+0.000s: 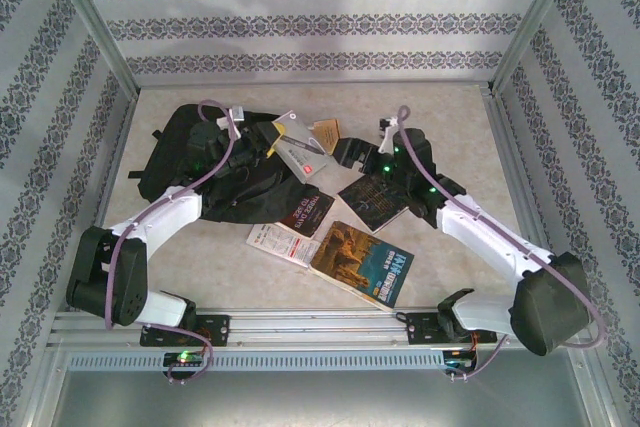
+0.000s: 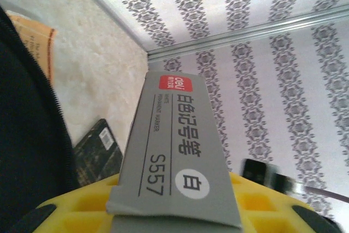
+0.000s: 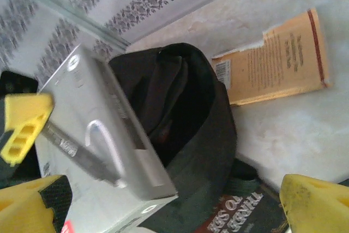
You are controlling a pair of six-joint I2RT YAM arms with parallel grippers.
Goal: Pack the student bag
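Note:
The student bag (image 1: 195, 172) lies black and crumpled at the left centre of the table, and its dark open mouth (image 3: 180, 107) faces the right wrist camera. My left gripper (image 1: 268, 145) is shut on a grey marker box (image 1: 300, 154), lifted at the bag's right edge. In the left wrist view the box (image 2: 174, 151) sits between the yellow fingers (image 2: 82, 211). My right gripper (image 1: 352, 153) stands open just right of the box, its yellow fingers (image 3: 316, 203) wide apart with nothing between them. The box (image 3: 103, 135) hangs beside the bag's opening.
An orange book (image 1: 327, 130) lies behind the box. Near the bag lie a dark book (image 1: 375, 199), a red-titled book (image 1: 306, 213), a white pamphlet (image 1: 278, 240) and a colourful book (image 1: 365, 263). Metal frame posts and patterned walls enclose the table.

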